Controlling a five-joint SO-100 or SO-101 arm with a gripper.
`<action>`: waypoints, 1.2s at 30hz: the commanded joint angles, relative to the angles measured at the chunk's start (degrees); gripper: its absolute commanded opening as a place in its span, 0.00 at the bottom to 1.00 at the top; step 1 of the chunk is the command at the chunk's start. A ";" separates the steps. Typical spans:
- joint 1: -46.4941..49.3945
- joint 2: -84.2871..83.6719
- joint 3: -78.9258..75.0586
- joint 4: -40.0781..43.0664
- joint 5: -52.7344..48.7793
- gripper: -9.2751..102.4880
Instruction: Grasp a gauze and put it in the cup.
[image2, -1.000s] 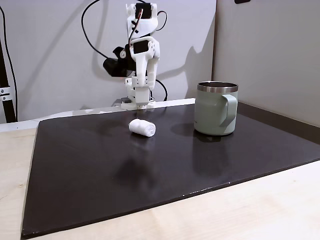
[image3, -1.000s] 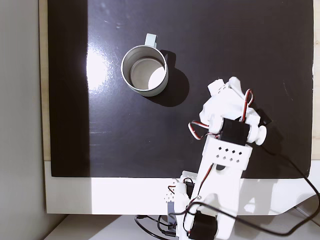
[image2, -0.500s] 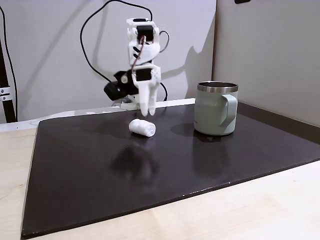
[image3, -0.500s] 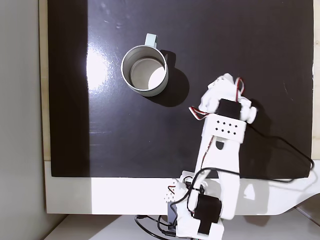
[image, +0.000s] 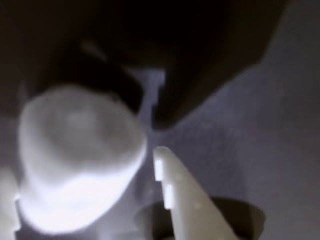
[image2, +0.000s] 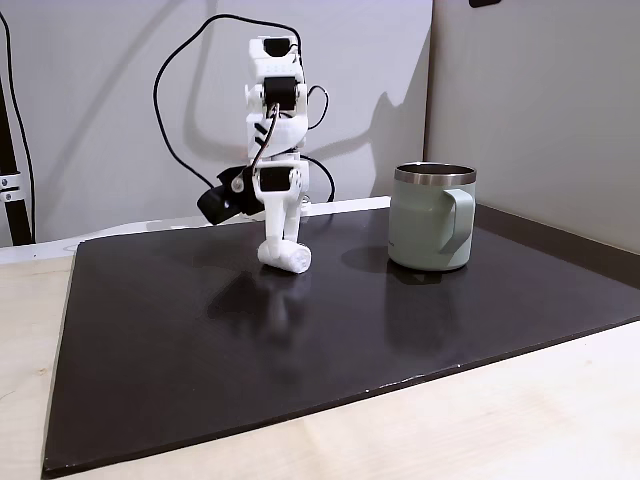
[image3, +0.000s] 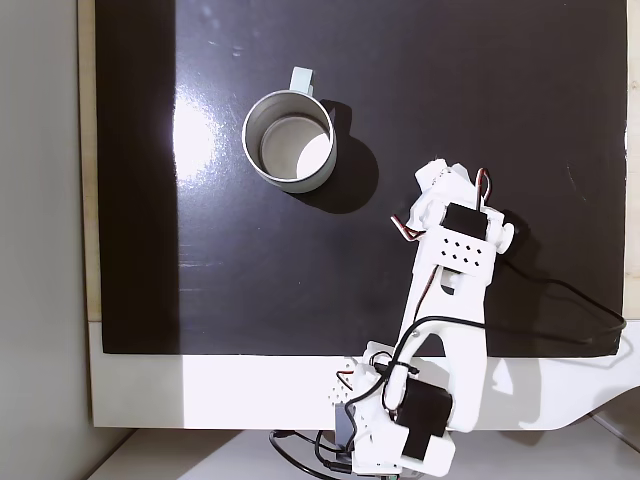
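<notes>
Straddling gauze (image: 80, 160), gripper (image2: 279, 250) low on dark mat (image2: 400, 320), fingers spread, one either side. Advice: centre roll, close gently, lift straight. Cup (image2: 432, 216) stands well apart, right in side fixed view.

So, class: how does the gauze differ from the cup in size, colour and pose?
The gauze is a small white soft roll lying on its side; the cup is much larger, pale green with a steel rim, standing upright. The gripper is down at the gauze; the cup stands apart. Both rest on the dark mat.
</notes>
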 joint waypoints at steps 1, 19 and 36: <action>1.85 0.26 -0.35 -0.70 -0.70 0.35; 1.76 -0.79 -0.97 -2.81 -0.97 0.26; 0.35 0.62 -2.02 -0.97 -4.48 0.09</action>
